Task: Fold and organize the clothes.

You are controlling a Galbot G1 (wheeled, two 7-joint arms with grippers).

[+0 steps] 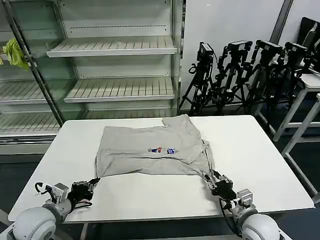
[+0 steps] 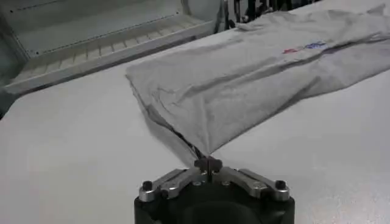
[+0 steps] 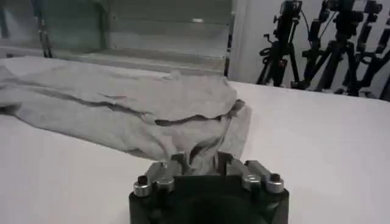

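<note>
one light grey t-shirt (image 1: 152, 150) lies partly folded in the middle of the white table (image 1: 260, 160), its small multicoloured chest print (image 1: 163, 150) facing up. the left gripper (image 1: 93, 184) sits at the near left corner of the shirt, and in the left wrist view its jaws are pressed together on a pinched point of the fabric, which rises from them to the rest of the shirt (image 2: 244, 79). the right gripper (image 1: 212, 181) sits at the near right corner; in the right wrist view cloth (image 3: 201, 149) lies bunched between its two fingers (image 3: 166, 168), which stand a little apart with the fabric filling the gap. so there are two grippers, one at each near corner, and one shirt stretched between them. behind the table stand shelving (image 1: 115, 65), a single yellow-green cloth (image 1: 15, 54) hanging at its left, and a cluster of black tripods (image 1: 240, 75).
</note>
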